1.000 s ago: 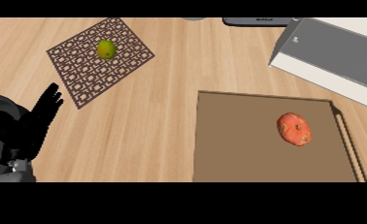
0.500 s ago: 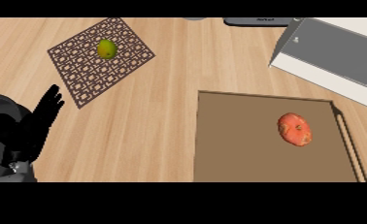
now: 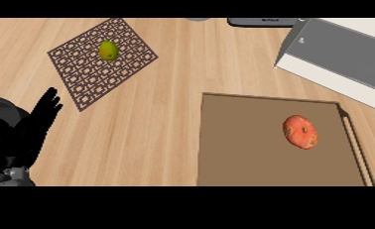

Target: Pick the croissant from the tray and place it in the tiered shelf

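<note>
Here I count one croissant (image 3: 300,132) on one tray (image 3: 242,143), one shelf (image 3: 333,57), and my left hand (image 3: 33,129) open, fingers straight.

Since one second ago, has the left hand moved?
No. The left hand rests open at the same spot near the left edge, just below the mat's lower corner, as before.

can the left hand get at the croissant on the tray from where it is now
Probably not easily. The left hand rests open at the view's left edge, while the croissant lies far across on the tray. Nothing blocks the bare counter between them.
</note>
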`<state>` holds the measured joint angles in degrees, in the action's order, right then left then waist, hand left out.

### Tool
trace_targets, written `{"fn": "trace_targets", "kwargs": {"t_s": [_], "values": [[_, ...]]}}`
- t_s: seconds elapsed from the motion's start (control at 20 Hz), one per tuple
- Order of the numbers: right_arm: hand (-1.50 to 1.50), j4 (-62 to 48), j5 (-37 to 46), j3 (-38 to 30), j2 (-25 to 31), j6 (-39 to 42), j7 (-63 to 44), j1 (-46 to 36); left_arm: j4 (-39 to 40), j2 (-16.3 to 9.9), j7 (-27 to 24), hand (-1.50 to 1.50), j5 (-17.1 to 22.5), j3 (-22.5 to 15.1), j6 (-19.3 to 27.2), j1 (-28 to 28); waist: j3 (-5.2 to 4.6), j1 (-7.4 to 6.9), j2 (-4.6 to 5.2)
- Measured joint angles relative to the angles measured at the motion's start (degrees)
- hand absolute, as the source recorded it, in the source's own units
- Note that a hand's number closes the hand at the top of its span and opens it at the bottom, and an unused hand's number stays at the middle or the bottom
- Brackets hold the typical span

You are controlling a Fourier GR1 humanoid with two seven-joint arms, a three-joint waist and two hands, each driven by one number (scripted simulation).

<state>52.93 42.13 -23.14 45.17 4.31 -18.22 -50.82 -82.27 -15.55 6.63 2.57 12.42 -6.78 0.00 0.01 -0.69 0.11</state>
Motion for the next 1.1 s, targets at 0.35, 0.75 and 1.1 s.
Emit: {"fn": "trace_targets", "kwargs": {"t_s": [0.35, 0.75, 1.1], "values": [[-1.50, -1.19, -8.05, -6.42, 0.17, 1.86, -1.07, -2.29, -0.70, 0.35, -0.04, 0.00, -0.29, 0.15, 0.15, 0.80, -0.01, 0.31, -0.15], [-1.50, 4.15, -18.83, -15.14, 4.24, 6.81, -3.93, -1.80, -0.12, 0.50, -0.13, 0.00, -0.30, 0.78, 0.25, 0.82, -0.01, 1.11, -0.31], [-1.50, 9.27, -27.02, -25.11, 13.70, 14.62, -9.09, 3.41, -0.35, 0.79, -0.30, 0.00, -0.89, 1.14, 1.04, 1.34, -0.04, 2.11, -0.55]]}}
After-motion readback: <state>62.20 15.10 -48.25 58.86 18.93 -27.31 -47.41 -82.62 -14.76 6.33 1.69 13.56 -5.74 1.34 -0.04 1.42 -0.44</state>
